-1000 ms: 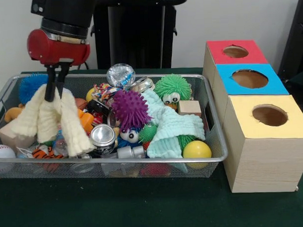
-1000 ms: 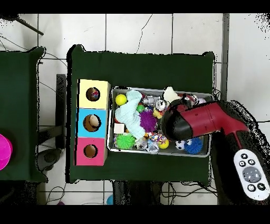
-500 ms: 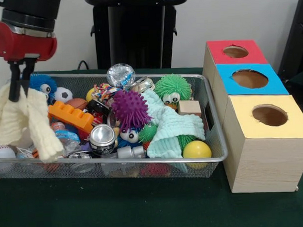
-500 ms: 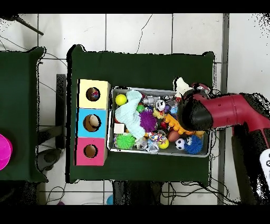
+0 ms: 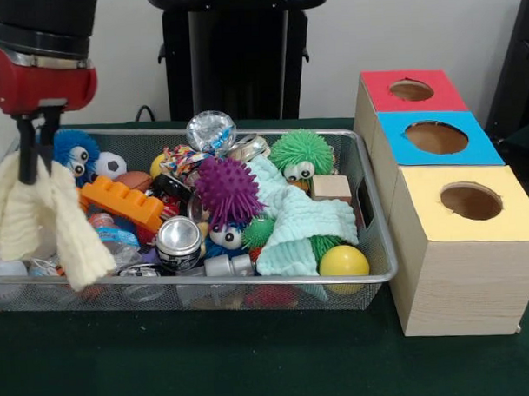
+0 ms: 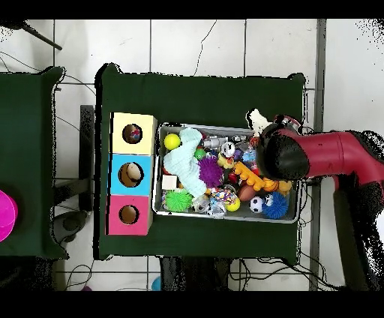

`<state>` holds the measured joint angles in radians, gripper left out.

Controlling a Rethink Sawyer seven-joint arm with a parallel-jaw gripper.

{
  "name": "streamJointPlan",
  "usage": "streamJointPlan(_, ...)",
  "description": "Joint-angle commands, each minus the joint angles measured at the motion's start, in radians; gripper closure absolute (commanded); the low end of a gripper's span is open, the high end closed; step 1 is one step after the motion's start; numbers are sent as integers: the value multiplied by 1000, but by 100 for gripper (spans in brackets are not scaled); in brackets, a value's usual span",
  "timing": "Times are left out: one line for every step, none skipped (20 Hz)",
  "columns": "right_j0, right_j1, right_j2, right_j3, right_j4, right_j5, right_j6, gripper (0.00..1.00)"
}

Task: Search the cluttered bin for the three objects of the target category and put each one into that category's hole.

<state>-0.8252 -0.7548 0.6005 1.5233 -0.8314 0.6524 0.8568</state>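
Observation:
The wire mesh bin [image 5: 250, 284] is full of toys; from above it lies right of the boxes [image 6: 225, 218]. My gripper [image 5: 31, 171] hangs over the bin's left end, shut on a cream cloth [image 5: 41, 219] that dangles over the rim. In the overhead view the arm's red head [image 6: 281, 154] hides the gripper, and the cloth [image 6: 259, 120] pokes out past the bin's edge. One crinkly many-coloured wrapper wad [image 5: 178, 159] lies at the back beside a clear ball [image 5: 211, 130]. I cannot make out other wads.
Three wooden boxes with top holes stand right of the bin: red [image 5: 408, 90], blue [image 5: 436, 138], yellow [image 5: 471, 201]. In the bin lie a purple spiky ball [image 5: 228, 191], a green one [image 5: 301, 151], a mint cloth [image 5: 300, 227], a can [image 5: 179, 240], an orange brick [image 5: 126, 203].
My gripper carried the cream cloth up and to the bin's left end, uncovering the orange brick, a blue fuzzy ball and a small football. Since half a second ago it barely moved.

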Motion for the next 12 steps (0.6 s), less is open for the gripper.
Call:
streamJointPlan(102, 47, -107, 107, 223, 144, 409, 100)
streamJointPlan(139, 45, -154, 107, 254, 131, 398, 0)
streamJointPlan(136, 44, -152, 116, 266, 114, 413, 0)
streamJointPlan(134, 42, -149, 126, 278, 97, 428, 0)
streamJointPlan(148, 36, -160, 132, 272, 76, 418, 0)
streamJointPlan(179, 25, -180, 128, 258, 74, 410, 0)
streamJointPlan(193, 3, -197, 143, 272, 61, 431, 0)
streamJointPlan(216, -9, -217, 149, 282, 67, 451, 0)
streamJointPlan(242, -20, -236, 152, 286, 73, 469, 0)
streamJointPlan(249, -31, -251, 169, 302, 78, 483, 0)
streamJointPlan(263, -41, -260, 182, 323, 85, 501, 0)
streamJointPlan(267, -51, -267, 198, 337, 87, 499, 0)
